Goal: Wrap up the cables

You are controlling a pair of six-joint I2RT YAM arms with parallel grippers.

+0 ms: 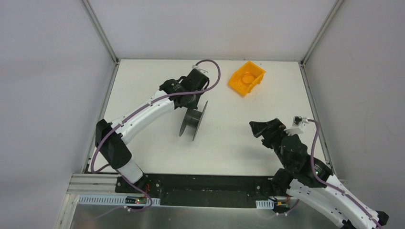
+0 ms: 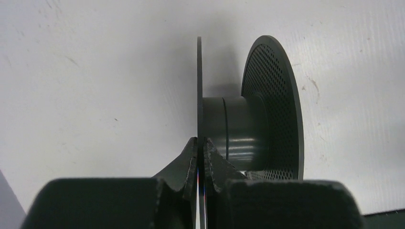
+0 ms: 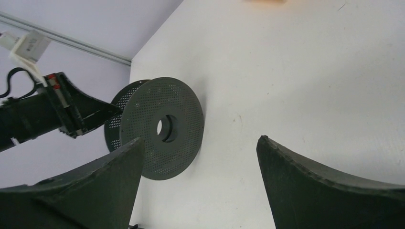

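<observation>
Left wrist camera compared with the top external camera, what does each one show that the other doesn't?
Only the left wrist view shows the left gripper pinched on the edge of one flange of the spool, and the perforations in the far flange. Only the top view shows the orange bin and the right gripper. Both show the upright spool and the white table. Only the top view shows a thin cable.

No legible text or labels
</observation>
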